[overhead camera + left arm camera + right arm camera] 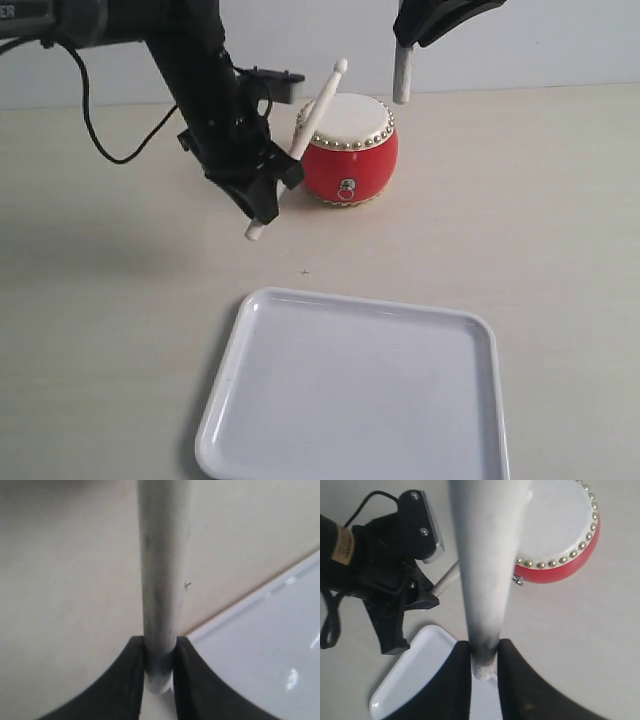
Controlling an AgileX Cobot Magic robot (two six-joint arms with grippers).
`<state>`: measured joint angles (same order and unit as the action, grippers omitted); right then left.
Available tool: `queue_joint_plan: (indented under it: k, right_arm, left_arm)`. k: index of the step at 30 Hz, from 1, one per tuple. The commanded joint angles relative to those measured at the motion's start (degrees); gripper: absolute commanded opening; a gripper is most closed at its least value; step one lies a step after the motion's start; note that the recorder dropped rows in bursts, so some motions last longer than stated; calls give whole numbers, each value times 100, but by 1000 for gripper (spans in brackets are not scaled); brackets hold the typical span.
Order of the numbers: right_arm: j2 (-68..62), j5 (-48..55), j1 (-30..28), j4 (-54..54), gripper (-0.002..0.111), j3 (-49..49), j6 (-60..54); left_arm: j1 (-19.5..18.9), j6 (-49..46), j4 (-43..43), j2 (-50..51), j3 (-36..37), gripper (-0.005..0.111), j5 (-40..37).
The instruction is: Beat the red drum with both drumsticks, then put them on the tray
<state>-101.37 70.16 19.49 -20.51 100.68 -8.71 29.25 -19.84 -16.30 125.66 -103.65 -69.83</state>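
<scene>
Two grippers each grip one stick. The left gripper is clamped on the left drumstick, which is tilted with its bead tip raised by the single red drum. The right gripper pinches the right drumstick, which hangs nearly upright close to the drum's rim. One white tray lies on the table, apart from the drum.
</scene>
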Motion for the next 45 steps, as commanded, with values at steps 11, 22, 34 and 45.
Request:
queue_joint_plan:
  k: [11, 22, 34, 45]
  right_arm:
    - [166, -20, -19, 169, 0, -312, -364]
    - [1718, -403, -19, 234, 0, -2749, -545]
    - [3750, -966, -19, 112, 0, -5299, -565]
    - [3024, -897, 138, -184, 0, -4980, -1514]
  left_arm:
    - [-545, -186, -352, -1970, 1227, 0, -13]
    - [-756, -885, -1312, -4031, 4069, 0, 1896]
    - [-756, -610, -910, -7570, 6257, 0, 2246]
    - [-756, -52, -688, -8624, 6566, 0, 2628]
